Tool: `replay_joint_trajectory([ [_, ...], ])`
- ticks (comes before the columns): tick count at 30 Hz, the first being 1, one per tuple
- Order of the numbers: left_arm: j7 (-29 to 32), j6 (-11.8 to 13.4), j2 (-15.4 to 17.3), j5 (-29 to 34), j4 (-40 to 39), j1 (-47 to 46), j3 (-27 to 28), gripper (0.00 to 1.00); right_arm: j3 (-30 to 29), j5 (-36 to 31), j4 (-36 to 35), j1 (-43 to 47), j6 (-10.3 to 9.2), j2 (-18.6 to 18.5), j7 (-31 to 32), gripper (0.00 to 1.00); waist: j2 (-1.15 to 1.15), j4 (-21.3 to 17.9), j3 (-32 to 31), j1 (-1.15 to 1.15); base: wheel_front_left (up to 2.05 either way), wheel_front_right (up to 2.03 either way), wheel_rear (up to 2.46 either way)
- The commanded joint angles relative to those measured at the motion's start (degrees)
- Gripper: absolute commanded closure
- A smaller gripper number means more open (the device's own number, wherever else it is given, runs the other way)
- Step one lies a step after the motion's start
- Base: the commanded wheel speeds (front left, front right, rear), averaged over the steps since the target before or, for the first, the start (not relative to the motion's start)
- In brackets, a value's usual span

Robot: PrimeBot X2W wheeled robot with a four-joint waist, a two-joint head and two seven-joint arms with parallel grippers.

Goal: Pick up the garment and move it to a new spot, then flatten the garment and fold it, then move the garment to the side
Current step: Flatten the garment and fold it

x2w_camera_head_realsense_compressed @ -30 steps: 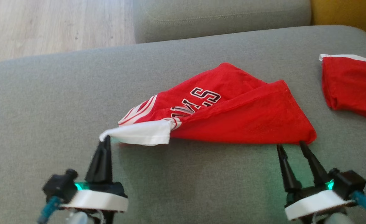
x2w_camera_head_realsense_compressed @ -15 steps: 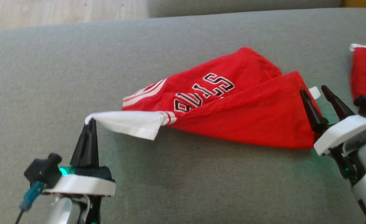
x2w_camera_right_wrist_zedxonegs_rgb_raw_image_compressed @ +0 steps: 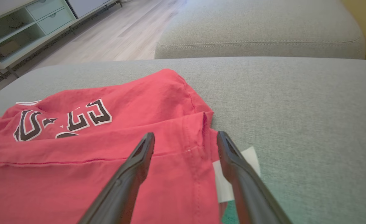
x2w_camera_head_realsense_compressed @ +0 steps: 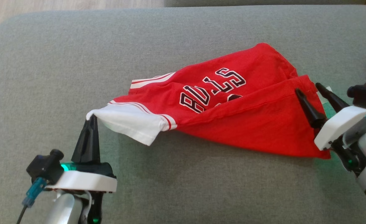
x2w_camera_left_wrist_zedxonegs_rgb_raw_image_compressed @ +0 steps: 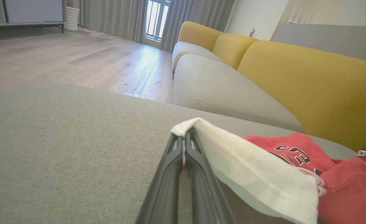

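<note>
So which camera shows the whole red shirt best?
The head view: the red shirt lies whole there, end to end. The left wrist view shows mostly its white sleeve up close; the right wrist view shows its red end and letters.

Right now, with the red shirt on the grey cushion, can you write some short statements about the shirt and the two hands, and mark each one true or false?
1. The left hand is shut on the white sleeve of the red printed cotton shirt. True.
2. The right hand is clamped on the shirt. False: its fingers stand apart at the shirt's edge.
3. The shirt lies on a grey fabric cushion. True.
4. The shirt is folded into a neat square. False: it lies crumpled and partly doubled over.
</note>
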Motion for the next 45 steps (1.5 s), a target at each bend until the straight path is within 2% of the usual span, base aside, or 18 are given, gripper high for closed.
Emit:
replay_joint_trajectory([
  [1,-0.59,-0.14,0.66,0.21,-1.22,-2.46,1.65,1.00,1.61,0.77,-0.62,-1.38,-0.05,-2.12,-1.04,0.00,0.00,0.18,0.11,-0.01,0.00,0.00,0.00],
  [11,-0.88,-0.30,0.20,0.23,-0.68,-2.92,0.67,1.00,7.46,1.76,2.92,-4.74,-0.05,-2.48,-3.09,0.00,0.00,0.28,0.48,-0.01,0.00,0.00,0.00],
  [12,-0.92,-0.34,0.19,0.20,-0.60,-2.99,0.62,1.00,8.05,1.85,3.29,-5.11,-0.05,-2.41,-3.27,0.12,0.00,0.30,0.50,-0.01,0.00,0.00,0.00],
  [16,-1.07,-0.53,0.09,0.07,-0.16,-3.33,0.38,1.00,10.55,2.49,4.30,-6.16,-0.05,-2.48,-3.73,1.00,0.00,0.49,0.48,-0.01,0.00,0.00,0.00],
  [23,-1.54,-0.86,0.15,-0.55,-0.04,-3.32,0.61,1.00,12.55,4.76,4.94,-6.11,-0.05,-4.20,-6.93,1.00,0.00,0.06,-2.16,-0.01,0.00,0.00,0.00],
  [30,-0.26,-2.25,1.07,-5.15,-5.45,-4.34,3.42,1.00,10.22,9.69,-1.20,-4.98,-0.05,-9.66,-9.90,1.00,0.00,-2.03,-7.08,-0.01,0.00,0.00,0.00],
  [38,7.89,-3.06,4.41,-11.76,-17.09,-12.61,6.91,1.00,4.02,14.05,-14.29,-5.44,-0.05,-18.87,-10.91,1.00,0.00,-4.55,-11.96,-0.01,0.00,0.00,0.00],
  [41,11.93,-2.49,5.77,-13.95,-20.80,-18.65,8.23,1.00,1.23,15.68,-19.50,-6.56,-0.05,-22.44,-9.77,1.00,0.00,-5.40,-12.59,-0.01,0.00,0.00,0.00],
  [45,17.33,-1.12,6.92,-16.67,-23.14,-28.71,9.42,1.00,-2.59,17.29,-23.93,-9.86,-0.05,-25.46,-7.15,1.00,0.00,-5.99,-12.09,-0.01,0.00,0.00,0.00],
])
